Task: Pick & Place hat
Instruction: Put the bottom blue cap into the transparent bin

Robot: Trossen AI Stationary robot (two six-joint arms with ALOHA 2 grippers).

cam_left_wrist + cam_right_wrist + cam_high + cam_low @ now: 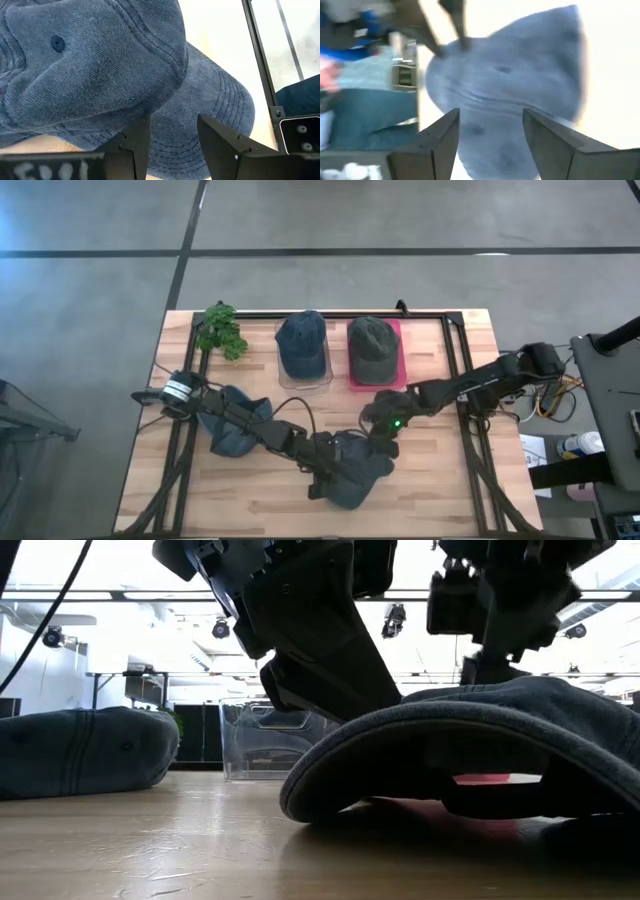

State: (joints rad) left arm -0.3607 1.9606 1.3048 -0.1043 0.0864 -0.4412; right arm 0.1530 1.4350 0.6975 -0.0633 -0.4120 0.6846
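Observation:
A blue denim cap [358, 476] lies on the wooden table near the front centre. It fills the left wrist view [100, 65], with its brim [215, 100] toward the table's front. My left gripper [324, 470] is open at the cap's left side, its fingers [135, 145] standing over the seam between crown and brim. My right gripper [381, 442] is open just above the cap's far right side [510, 75]. In the low view the brim [420, 740] arches in front, under both grippers. My left gripper has its open fingers down at the cap where the crown meets the brim [170, 107], coming from the table's left. I cannot tell whether they touch the cloth.
A second blue cap [236, 434] lies under my left arm at the left. At the back stand a small plant [222, 330], a blue cap [302, 340] on a clear tray [303, 380] and a green cap [372, 345] on a pink tray [395, 330]. A black frame [462, 370] rims the table.

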